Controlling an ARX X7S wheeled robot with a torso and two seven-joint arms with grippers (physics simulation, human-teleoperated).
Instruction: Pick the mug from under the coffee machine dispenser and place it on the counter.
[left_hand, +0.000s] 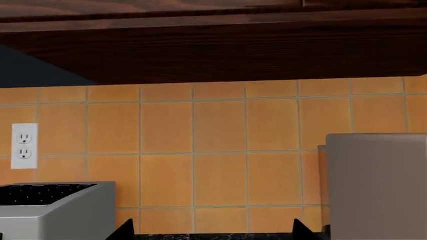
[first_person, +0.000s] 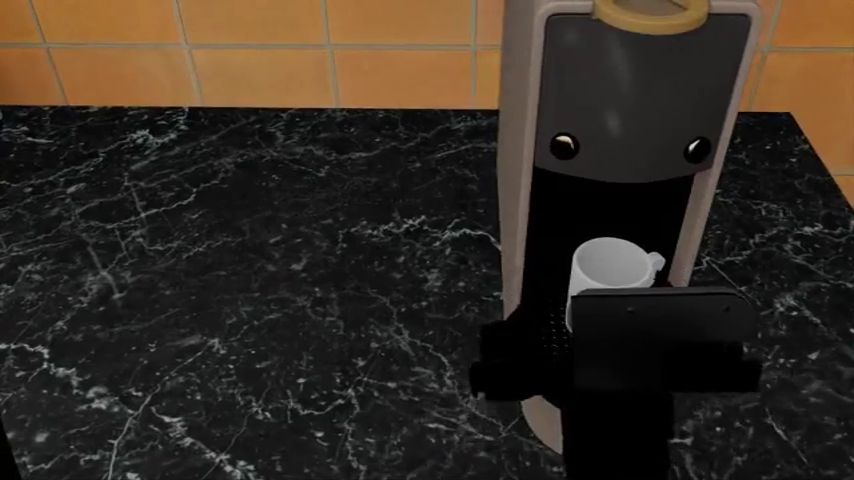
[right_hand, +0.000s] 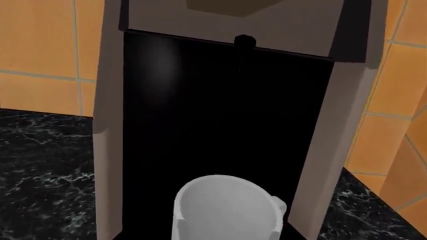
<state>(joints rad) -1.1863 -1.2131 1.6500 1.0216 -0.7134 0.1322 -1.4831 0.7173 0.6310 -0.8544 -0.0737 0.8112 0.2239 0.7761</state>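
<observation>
The small white cylindrical mug (first_person: 611, 270) sits in the black recess of the tall beige-grey coffee machine dispenser (first_person: 625, 110), near the glossy black marble counter's (first_person: 240, 300) back right corner. The right gripper (first_person: 617, 345) hovers just before it; finger spread cannot be told. Nothing lifted yet.

Looking straight into the black recess of the coffee machine dispenser (right_hand: 227, 125). Close ahead, the mug (right_hand: 227, 210), upright in that recess, handle stub toward one beige wall. Beyond, orange tiles (right_hand: 40, 55); either side, the counter (right_hand: 47, 150).
</observation>
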